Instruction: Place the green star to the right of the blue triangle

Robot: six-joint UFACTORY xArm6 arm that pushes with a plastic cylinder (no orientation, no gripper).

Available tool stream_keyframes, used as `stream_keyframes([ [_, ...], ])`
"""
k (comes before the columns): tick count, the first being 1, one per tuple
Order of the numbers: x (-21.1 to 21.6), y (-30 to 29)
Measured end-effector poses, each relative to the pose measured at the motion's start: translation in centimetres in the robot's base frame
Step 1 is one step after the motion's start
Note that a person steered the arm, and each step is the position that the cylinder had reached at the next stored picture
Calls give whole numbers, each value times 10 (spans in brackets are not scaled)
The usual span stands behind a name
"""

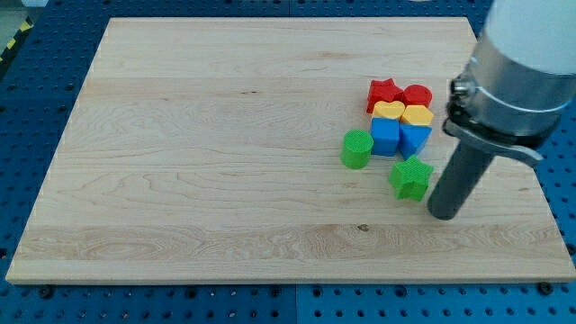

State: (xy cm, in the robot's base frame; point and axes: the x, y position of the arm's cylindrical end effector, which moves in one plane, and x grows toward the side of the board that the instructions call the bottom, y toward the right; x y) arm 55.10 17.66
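Observation:
The green star [411, 178] lies on the wooden board [207, 162], just below the blue triangle [415, 139]. My tip [443, 214] stands right beside the star, at its lower right, close to touching it. The blue triangle sits at the lower right of a tight cluster of blocks, next to a blue cube [385, 138].
The cluster also holds a red star [383, 93], a red round block [417, 95], a yellow heart [389, 111] and a yellow block [417, 115]. A green cylinder [357, 148] stands left of the blue cube. The board's right edge [531, 171] is near my tip.

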Motion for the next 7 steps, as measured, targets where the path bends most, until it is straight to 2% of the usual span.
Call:
stream_keyframes([
  [1, 3, 0],
  [2, 10, -37],
  [3, -4, -56],
  [4, -29, -52],
  [6, -26, 1],
  [7, -25, 4],
])
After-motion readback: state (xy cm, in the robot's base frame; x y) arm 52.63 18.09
